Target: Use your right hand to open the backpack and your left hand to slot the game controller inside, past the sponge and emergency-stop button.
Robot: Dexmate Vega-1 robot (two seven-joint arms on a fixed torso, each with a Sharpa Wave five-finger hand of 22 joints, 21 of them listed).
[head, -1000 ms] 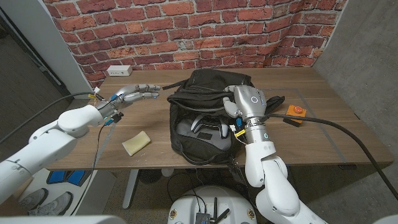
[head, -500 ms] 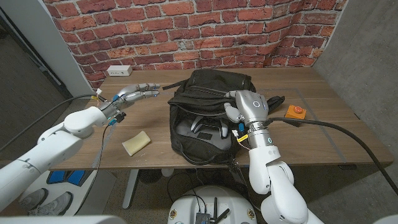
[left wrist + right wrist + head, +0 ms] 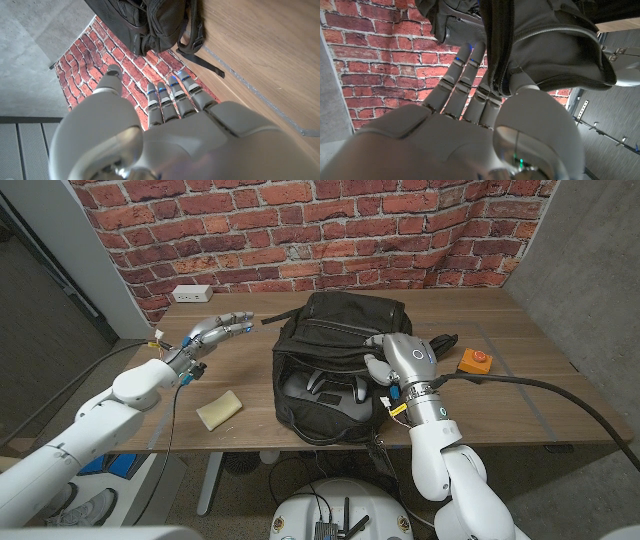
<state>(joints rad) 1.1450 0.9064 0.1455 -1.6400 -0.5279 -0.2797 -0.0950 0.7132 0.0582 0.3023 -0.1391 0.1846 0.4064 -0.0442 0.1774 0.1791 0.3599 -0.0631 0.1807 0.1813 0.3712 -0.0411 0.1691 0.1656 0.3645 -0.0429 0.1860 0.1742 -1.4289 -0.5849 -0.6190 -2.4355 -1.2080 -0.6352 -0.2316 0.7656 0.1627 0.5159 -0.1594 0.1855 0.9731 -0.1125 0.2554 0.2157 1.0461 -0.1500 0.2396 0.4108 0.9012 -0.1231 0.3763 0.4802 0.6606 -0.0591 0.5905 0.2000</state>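
Observation:
The black backpack (image 3: 335, 330) lies in the middle of the table with its mouth gaping toward me. The grey-and-black game controller (image 3: 328, 386) rests inside that opening. My right hand (image 3: 388, 360) is at the mouth's right rim; the backpack rim (image 3: 495, 60) runs between its thumb and straight fingers (image 3: 465, 65), thumb inside. My left hand (image 3: 215, 332) hovers left of the bag, fingers (image 3: 172, 97) spread and holding nothing, with the backpack (image 3: 150, 25) ahead of it. The yellow sponge (image 3: 219, 409) lies near the front left. The orange emergency-stop button (image 3: 477, 360) sits right of the bag.
A white power strip (image 3: 191, 293) lies at the table's back left by the brick wall. Loose backpack straps (image 3: 200, 52) trail on the wood. A cable runs from my right wrist off to the right.
My right hand has dropped lower and nearer to me along the bag's rim, and the rim has sunk with it. My left hand has drifted slightly left, away from the bag.

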